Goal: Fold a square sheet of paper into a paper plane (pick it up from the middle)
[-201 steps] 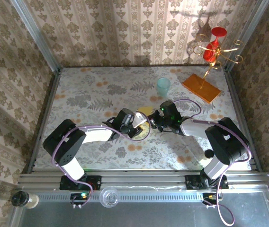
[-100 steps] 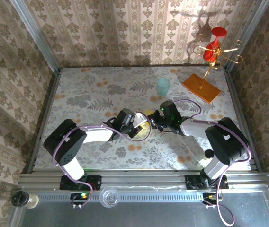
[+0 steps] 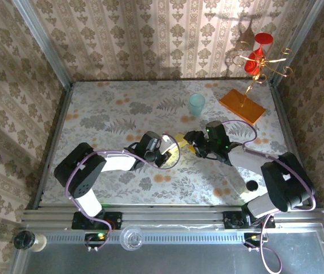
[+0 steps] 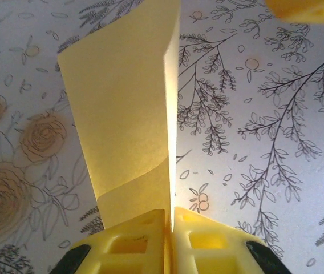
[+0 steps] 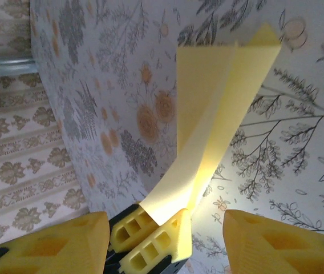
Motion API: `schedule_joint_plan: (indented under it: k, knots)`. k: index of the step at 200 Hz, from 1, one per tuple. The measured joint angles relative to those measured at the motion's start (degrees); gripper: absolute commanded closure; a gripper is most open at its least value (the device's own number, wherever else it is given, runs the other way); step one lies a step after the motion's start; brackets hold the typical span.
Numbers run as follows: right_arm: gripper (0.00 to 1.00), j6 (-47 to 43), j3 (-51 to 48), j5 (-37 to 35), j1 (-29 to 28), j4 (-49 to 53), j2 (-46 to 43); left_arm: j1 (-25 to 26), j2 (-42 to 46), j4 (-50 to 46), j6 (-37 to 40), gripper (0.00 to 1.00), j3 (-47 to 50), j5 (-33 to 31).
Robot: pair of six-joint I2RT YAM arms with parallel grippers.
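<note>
The paper plane, a narrow piece of yellow paper folded along a centre crease, stands up from the floral table. My left gripper is shut on its lower end, with both yellow pads pressed against the fold. From above, the left gripper sits mid-table with the paper plane sticking out toward the right arm. My right gripper is just right of the paper, open and off it. In the right wrist view the right gripper has its fingers spread wide either side of the paper plane.
A pale teal cup stands behind the grippers. At the back right is an orange slab with a gold stand carrying red cups. Patterned walls close in the table on three sides.
My right gripper has opened, let go of the paper and drawn back to the right. My left gripper has closed on the paper.
</note>
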State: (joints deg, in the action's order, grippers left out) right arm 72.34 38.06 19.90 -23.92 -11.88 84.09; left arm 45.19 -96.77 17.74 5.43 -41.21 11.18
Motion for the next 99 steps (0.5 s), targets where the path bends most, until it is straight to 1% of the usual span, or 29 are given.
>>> schedule_joint_plan:
  k: [50,99]
  knots:
    - [0.42,-1.7,-0.2,-1.6,0.2,2.4,-0.5,-2.2,-1.1,0.8,-5.8,0.90,0.5,6.1]
    - [0.42,-1.9,-0.3,-1.7,0.2,3.2,-0.5,-3.0,-2.7,0.1,-8.3,0.92,0.2,9.9]
